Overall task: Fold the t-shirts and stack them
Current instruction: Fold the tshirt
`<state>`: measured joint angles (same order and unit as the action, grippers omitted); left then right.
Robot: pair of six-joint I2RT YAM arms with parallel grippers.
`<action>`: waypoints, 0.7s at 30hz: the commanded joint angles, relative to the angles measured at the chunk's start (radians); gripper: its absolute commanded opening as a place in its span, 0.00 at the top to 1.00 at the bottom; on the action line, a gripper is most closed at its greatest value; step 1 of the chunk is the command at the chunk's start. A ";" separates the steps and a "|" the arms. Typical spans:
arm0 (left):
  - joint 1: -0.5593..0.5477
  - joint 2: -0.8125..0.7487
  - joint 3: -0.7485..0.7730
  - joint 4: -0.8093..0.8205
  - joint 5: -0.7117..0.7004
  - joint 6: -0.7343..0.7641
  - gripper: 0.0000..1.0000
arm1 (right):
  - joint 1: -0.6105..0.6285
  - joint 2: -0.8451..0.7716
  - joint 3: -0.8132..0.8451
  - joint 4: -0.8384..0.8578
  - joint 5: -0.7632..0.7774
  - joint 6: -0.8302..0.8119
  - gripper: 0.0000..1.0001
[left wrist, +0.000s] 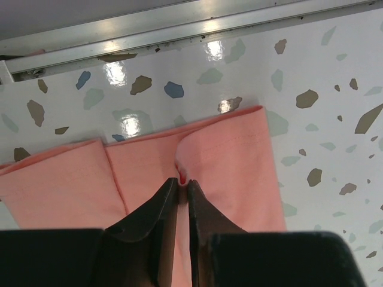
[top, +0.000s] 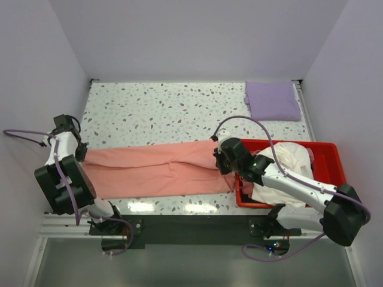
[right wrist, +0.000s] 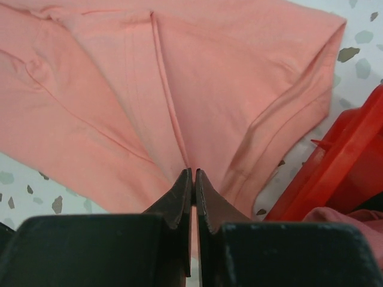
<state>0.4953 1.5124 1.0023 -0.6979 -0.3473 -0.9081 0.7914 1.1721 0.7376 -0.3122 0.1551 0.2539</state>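
**Progress.** One lavender t-shirt [top: 273, 100] is folded and set at the far right corner of the table [top: 167, 110]. The salmon-pink t-shirt [top: 155, 170] is spread across the near half of the table as a long narrow band, doubled lengthwise. The crosswise folds are judged not yet made. A cream-white t-shirt [top: 293, 156] is heaped unfolded in the red bin [top: 328, 156] at the right.

**Grip.** The left end of the band is pinched between the near-closed jaws of the left gripper [left wrist: 183, 182]. The right end is clamped in the right gripper [right wrist: 193, 173], whose jaws are closed on a ridge of cloth.

**Clearances.** The band's near edge is close to the front rail [left wrist: 179, 27]. Its right end is just beside the red bin. Open tabletop is available beyond the band, up to the lavender t-shirt.
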 commanded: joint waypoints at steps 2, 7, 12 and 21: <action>0.026 -0.026 0.047 -0.017 -0.027 -0.028 0.82 | 0.057 0.024 -0.018 -0.017 -0.037 0.002 0.96; 0.051 -0.049 0.091 -0.032 -0.024 -0.034 0.79 | 0.140 0.089 -0.017 -0.082 -0.020 0.027 0.94; 0.057 -0.060 0.088 -0.028 0.036 -0.009 0.51 | 0.206 0.098 -0.009 -0.143 0.004 0.033 0.28; -0.019 -0.201 -0.030 0.101 0.232 0.054 0.00 | 0.224 0.009 0.086 -0.156 -0.048 0.015 0.01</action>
<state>0.5293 1.3609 1.0107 -0.6727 -0.1997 -0.8932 1.0100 1.2236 0.7410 -0.4927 0.1341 0.2829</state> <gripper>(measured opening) 0.996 0.987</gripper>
